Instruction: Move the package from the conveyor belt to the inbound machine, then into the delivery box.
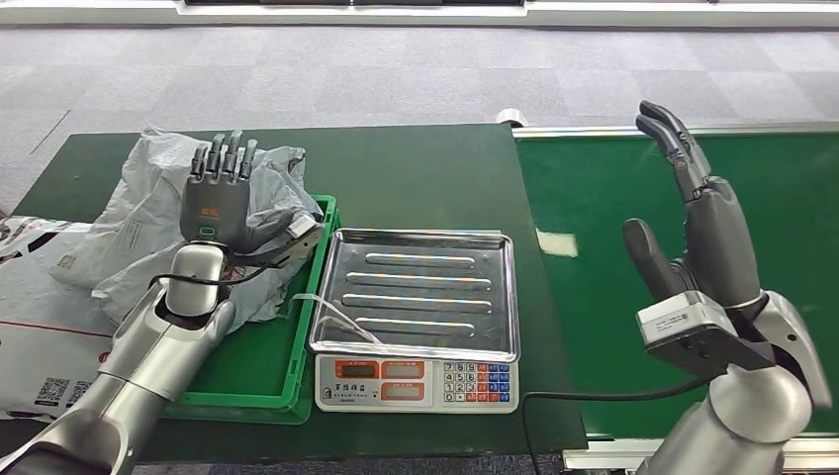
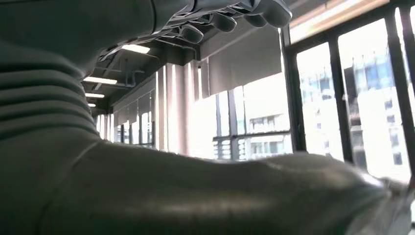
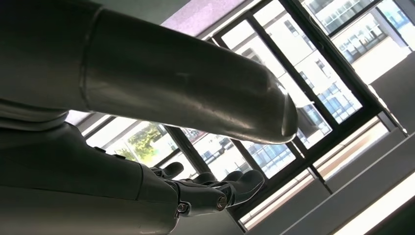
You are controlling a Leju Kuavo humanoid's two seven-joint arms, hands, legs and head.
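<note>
Package handling comes first for you: the grey crumpled plastic mailer bag (image 1: 148,213) looks soft and light, with a slippery film, so it will fold and sag where you take it. I judge that the best hold is on the thick middle part, where the contents give some body, and not on a loose corner. It lies now at the green plastic delivery box (image 1: 287,381), partly inside and partly hanging over its far-left rim, so this part of the task looks nearly done.

Your left hand (image 1: 220,193) stands upright just over the bag, fingers straight and together, pointing away from the robot. Whether the palm touches the film you cannot tell from the head view, but the fingers do not close on anything, so I read it as holding nothing.

Your right hand (image 1: 698,233) is raised above the green conveyor belt (image 1: 633,188), palm turned inward, fingers stretched and apart, also holding nothing.

Between both hands sits the inbound machine, a scale with a ribbed steel tray (image 1: 416,287) and keypad (image 1: 478,381). More white and grey parcels (image 1: 40,327) lie beside the box, at the robot's left.
</note>
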